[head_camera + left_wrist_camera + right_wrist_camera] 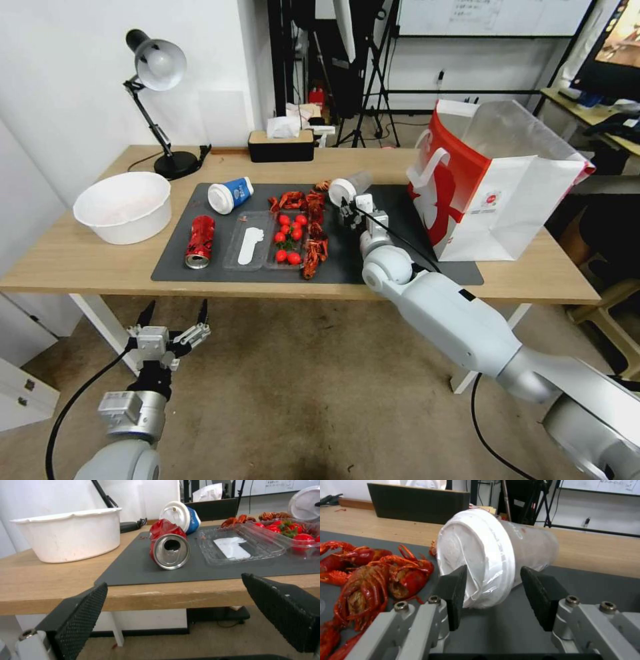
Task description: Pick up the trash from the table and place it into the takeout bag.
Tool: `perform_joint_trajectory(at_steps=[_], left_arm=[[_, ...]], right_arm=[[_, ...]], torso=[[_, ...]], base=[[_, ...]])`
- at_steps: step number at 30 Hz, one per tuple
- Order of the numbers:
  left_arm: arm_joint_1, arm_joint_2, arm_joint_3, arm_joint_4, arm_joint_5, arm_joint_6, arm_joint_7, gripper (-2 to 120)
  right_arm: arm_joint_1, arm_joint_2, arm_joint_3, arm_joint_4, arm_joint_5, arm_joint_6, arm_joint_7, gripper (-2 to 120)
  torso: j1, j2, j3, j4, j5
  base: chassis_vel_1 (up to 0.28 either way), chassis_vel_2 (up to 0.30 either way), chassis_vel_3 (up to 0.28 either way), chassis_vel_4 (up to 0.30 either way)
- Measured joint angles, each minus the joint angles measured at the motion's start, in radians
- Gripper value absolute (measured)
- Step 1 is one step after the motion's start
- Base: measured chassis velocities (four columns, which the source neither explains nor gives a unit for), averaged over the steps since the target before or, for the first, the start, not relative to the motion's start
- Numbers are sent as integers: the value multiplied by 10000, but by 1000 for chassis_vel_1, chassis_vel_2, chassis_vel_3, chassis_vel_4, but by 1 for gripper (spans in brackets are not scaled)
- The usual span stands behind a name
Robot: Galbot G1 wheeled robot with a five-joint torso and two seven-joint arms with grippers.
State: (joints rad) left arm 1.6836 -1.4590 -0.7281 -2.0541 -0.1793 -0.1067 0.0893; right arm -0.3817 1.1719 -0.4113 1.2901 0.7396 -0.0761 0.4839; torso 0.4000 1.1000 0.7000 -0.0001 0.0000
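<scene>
Right gripper [348, 208] stretched low over mat [400, 260], jaws spread either side of lidded rim of clear plastic cup [493, 555], gripping nothing; cup on its side beside crayfish [370, 580]. Left gripper [175, 313] parked below table [80, 260] edge, wide open, empty. Left wrist view: red can [168, 546] lying down, opening toward camera. Takeout bag [493, 193] upright at right.

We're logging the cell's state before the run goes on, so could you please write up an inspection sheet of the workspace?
Surface: table, dark mat.
Job's things: red can, blue-and-white cup, clear plastic cup lying down; takeout bag upright.
Clutter: white bowl, tomato tray, crayfish.
Grippers: right gripper open around clear cup's lid end; left gripper open below table edge.
Cables: lamp cord.
Surroundings: lamp, tissue box.
</scene>
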Motion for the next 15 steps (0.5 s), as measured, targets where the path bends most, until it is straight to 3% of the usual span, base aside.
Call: perform_joint_trajectory(at_steps=[6,8,11,15], left_arm=[[2,-5,1,34,6,-8,1,100],[0,-6,0,56,8,-24,1,100],[-8,-5,-2,76,8,-30,1,100],[-23,4,-12,118,8,-54,1,100]], right_arm=[[116,80,-31,-234,0,36,-161,34],[173,146,-74,-341,0,65,-230,24],[191,205,-99,-399,0,76,-297,17],[194,234,-135,-413,0,86,-367,13]], torso=[[0,0,0,0,0],[0,0,0,0,0],[0,0,0,2,0],[0,0,0,1,0]], base=[[0,0,0,0],[0,0,0,0],[0,0,0,0],[0,0,0,0]])
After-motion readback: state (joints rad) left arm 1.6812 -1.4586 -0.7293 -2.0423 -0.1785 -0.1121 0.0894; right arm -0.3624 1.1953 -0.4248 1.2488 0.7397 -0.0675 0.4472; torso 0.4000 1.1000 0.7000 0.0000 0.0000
